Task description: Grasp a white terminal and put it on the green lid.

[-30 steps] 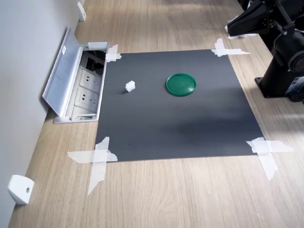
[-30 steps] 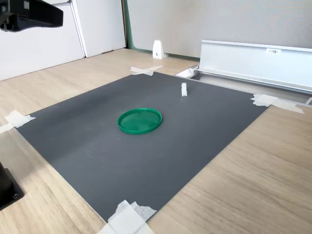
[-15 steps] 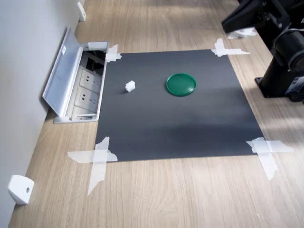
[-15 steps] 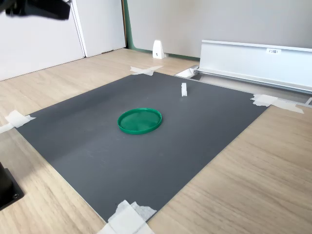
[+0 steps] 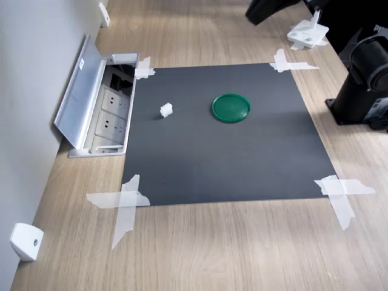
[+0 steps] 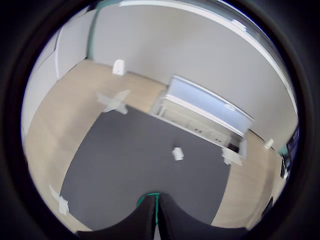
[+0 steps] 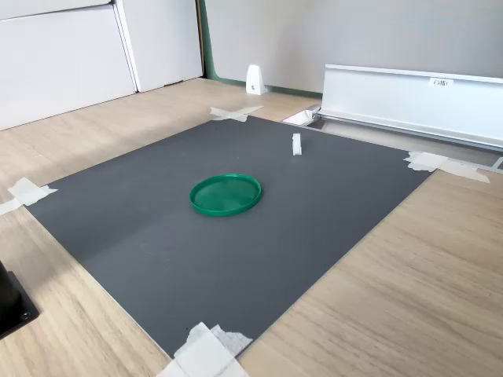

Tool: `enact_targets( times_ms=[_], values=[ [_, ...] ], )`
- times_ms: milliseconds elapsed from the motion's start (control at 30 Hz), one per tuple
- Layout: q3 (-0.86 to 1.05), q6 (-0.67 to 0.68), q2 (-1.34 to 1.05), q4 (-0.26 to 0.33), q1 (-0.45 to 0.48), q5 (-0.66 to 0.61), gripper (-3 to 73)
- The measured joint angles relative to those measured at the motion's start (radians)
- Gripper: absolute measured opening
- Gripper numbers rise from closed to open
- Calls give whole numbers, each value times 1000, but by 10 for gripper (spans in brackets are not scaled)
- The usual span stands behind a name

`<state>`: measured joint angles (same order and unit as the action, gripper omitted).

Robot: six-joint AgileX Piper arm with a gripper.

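The white terminal (image 5: 166,110) is a tiny block on the black mat (image 5: 224,163), to the first exterior view's left of the green lid (image 5: 231,107). Both also show in the second exterior view: the terminal (image 7: 296,144) beyond the lid (image 7: 225,194). My gripper (image 5: 254,12) hangs high at the first exterior view's top edge, far from both and mostly cut off. In the wrist view its dark fingers (image 6: 145,222) meet with nothing between them; a sliver of the lid (image 6: 149,196) peeks past the tips and the terminal (image 6: 177,154) lies further out.
An open socket box (image 5: 103,112) with a raised metal cover lines the mat's edge by the wall. The arm's black base (image 5: 357,91) stands at the first exterior view's right. Tape strips (image 5: 124,203) hold the mat's corners. A white wedge piece (image 5: 24,241) sits by the wall.
The gripper has swung up and toward the first exterior view's left, and has left the second exterior view. The terminal and the lid have not moved.
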<state>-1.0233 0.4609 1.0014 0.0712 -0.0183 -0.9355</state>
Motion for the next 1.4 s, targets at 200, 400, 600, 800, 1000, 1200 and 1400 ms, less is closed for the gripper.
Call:
enact_targets(
  times_ms=[200,400,600,800,1000,1200,1400],
  values=[
    [-208,157,218,85,0,-209,37],
    [-364,196,336,121,0,-260,51],
    [-495,186,456,93,1,-291,72],
    [-536,211,545,79,67,-293,215],
    [-550,252,596,39,130,-293,512],
    [-620,258,659,3,130,-292,703],
    [-664,290,713,11,126,-291,724]
  ],
)
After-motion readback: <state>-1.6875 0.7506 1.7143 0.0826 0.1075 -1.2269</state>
